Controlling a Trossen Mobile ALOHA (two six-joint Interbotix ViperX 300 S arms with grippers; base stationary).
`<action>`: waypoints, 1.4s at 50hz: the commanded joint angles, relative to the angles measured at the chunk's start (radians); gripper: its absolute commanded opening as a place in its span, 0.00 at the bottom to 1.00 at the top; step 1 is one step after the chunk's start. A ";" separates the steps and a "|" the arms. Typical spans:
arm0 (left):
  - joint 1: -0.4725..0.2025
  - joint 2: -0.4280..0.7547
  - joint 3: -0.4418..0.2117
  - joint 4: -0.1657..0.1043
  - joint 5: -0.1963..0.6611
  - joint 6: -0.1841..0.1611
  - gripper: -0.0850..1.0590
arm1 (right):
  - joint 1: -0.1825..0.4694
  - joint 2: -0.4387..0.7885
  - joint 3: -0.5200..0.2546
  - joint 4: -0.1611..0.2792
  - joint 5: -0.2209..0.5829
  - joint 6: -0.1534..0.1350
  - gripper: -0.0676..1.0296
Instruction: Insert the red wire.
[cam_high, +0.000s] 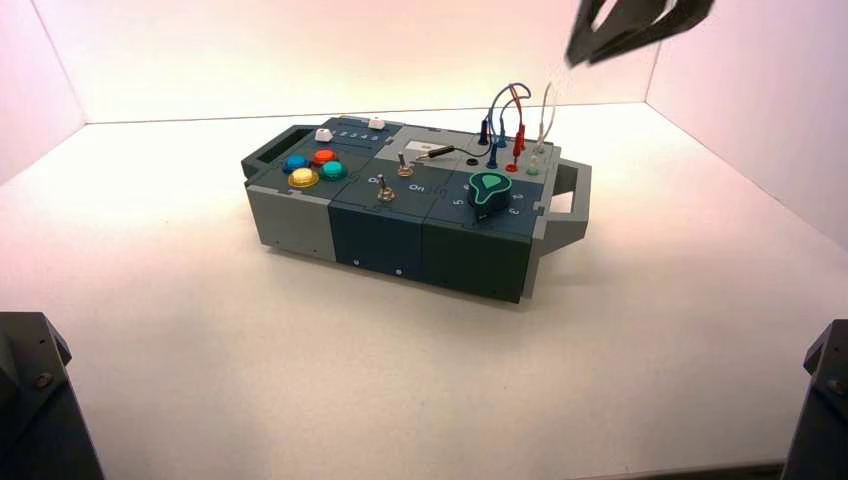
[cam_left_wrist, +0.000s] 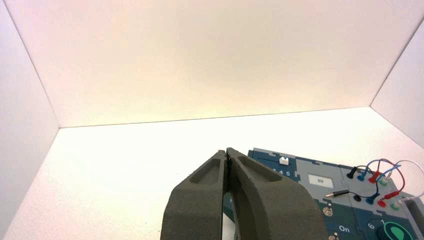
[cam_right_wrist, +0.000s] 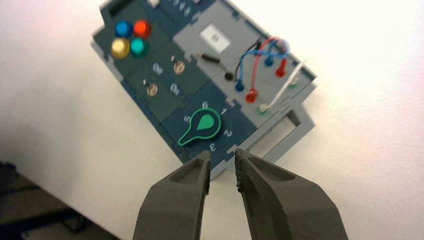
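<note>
High view: right gripper up in the air above the box's right end, cut off by the top edge of the picture — jaws not readable from there. Right wrist view settles it: fingers a narrow gap apart, holding nothing, hanging over the box's right front edge near the green knob. Red wire at the back right corner of the box, arching up among the other cables; back red plug apparently seated in its socket on the grey panel, front one not fully in, though too small to be certain. Blue wire looped just beside it, white wire at the very end. Black wire's loose plug lying flat on the grey panel.

Left gripper seen only in its own wrist view — tips pressed together, nothing between them, well apart from the wires and over the box's left end. Four coloured buttons at the left end, two toggle switches mid-box; positions hard to make out.
</note>
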 joint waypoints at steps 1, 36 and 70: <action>-0.002 0.015 -0.012 0.000 -0.012 0.002 0.05 | 0.014 0.064 -0.049 0.003 0.000 -0.012 0.39; -0.002 0.023 -0.014 -0.002 -0.012 0.000 0.05 | 0.014 0.299 -0.193 -0.049 0.002 -0.034 0.47; -0.002 0.014 -0.014 -0.002 -0.014 0.000 0.05 | -0.023 0.400 -0.253 -0.110 -0.008 -0.009 0.47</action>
